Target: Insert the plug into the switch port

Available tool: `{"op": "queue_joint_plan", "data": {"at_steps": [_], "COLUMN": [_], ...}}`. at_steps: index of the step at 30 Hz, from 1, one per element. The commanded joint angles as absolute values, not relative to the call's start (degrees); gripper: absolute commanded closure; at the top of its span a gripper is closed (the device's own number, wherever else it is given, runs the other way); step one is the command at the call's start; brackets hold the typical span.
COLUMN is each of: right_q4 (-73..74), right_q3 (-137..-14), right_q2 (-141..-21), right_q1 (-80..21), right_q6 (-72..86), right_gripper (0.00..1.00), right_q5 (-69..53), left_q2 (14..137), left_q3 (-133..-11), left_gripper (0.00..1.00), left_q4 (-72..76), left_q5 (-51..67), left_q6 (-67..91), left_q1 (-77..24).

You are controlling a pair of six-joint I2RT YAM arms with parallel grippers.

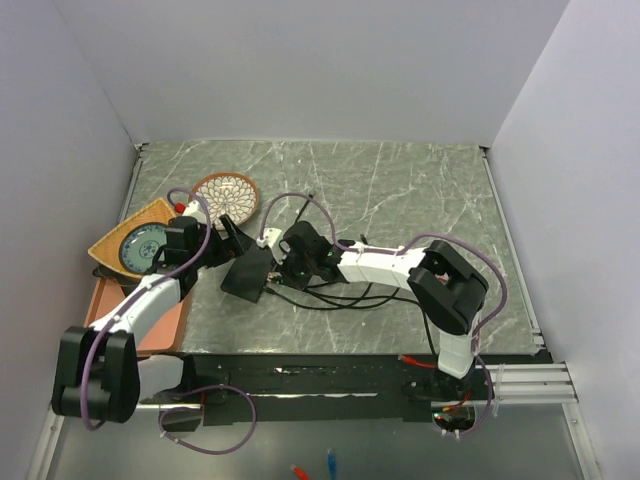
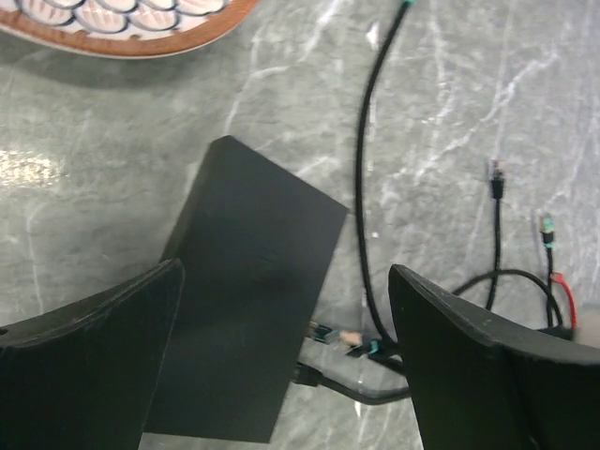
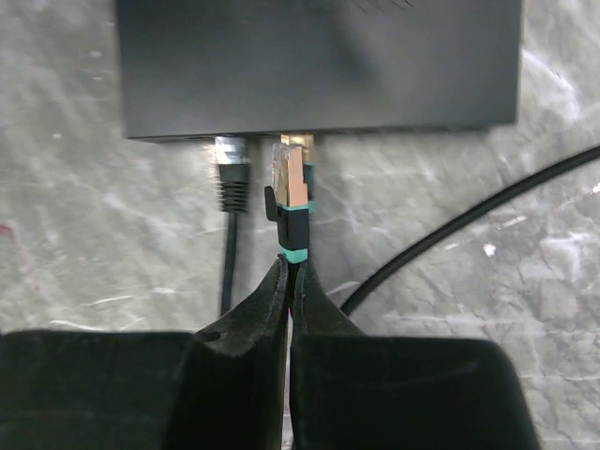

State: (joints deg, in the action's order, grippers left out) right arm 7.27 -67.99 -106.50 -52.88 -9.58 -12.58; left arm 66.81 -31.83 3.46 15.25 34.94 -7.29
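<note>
Locate the switch (image 1: 248,272) lying flat on the grey marbled tabletop (image 1: 420,190), left of centre and between the two arms. In the right wrist view, its port edge faces the right gripper (image 3: 287,267).

Check the right gripper first. Its fingers are pressed together and clamped on the cable just behind the teal collar of the plug (image 3: 291,183). The plug points straight at the port edge, and its clear tip reaches the lower rim of the switch. From these views you cannot tell whether the tip has entered a port, but most of the plug body is outside the housing.

Note the black connector (image 3: 231,173) just beside the plug, on its left. It sits against the same edge, and its cable runs back toward the camera. A second dark cable (image 3: 469,220) crosses the tabletop to the right of the plug, apart from it.

Check the left gripper (image 2: 286,272). Its fingers (image 2: 103,347) stand wide apart and hold nothing. In its wrist view, the switch lies below and between them. You cannot tell whether either finger touches the housing.

Several loose cables (image 2: 370,169) with small connectors lie on the tabletop to the right of the switch in that view.

The round patterned dish (image 1: 226,193) sits beyond the switch, well apart from it
</note>
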Motion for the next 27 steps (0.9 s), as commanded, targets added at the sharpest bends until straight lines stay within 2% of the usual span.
{"op": "queue_joint_plan", "data": {"at_steps": [1,14,21,27], "right_q4": [4.75,5.71,4.04,2.73], "right_q3": [-70.75,-72.07,-69.0,-66.45], "right_q2": [-108.28,-111.71,-105.66,-100.12], "right_q1": [-50.37,-46.85,-45.62,-44.04], "right_q6": [-7.12,-6.77,-6.42,-5.8], "right_gripper": [1.0,1.0,1.0,1.0], "right_q5": [-15.02,-20.74,-23.46,-27.94], "left_q2": [70.04,74.44,68.21,64.95], "left_q3": [-31.9,-32.43,-28.75,-25.23], "left_gripper": [0.04,0.04,0.01,0.11], "left_q4": [7.73,9.93,16.95,26.01], "left_q5": [17.14,20.83,30.39,39.53], "left_q6": [33.49,32.52,34.01,36.12], "left_q1": [-6.07,-4.66,-4.57,-4.66]}}
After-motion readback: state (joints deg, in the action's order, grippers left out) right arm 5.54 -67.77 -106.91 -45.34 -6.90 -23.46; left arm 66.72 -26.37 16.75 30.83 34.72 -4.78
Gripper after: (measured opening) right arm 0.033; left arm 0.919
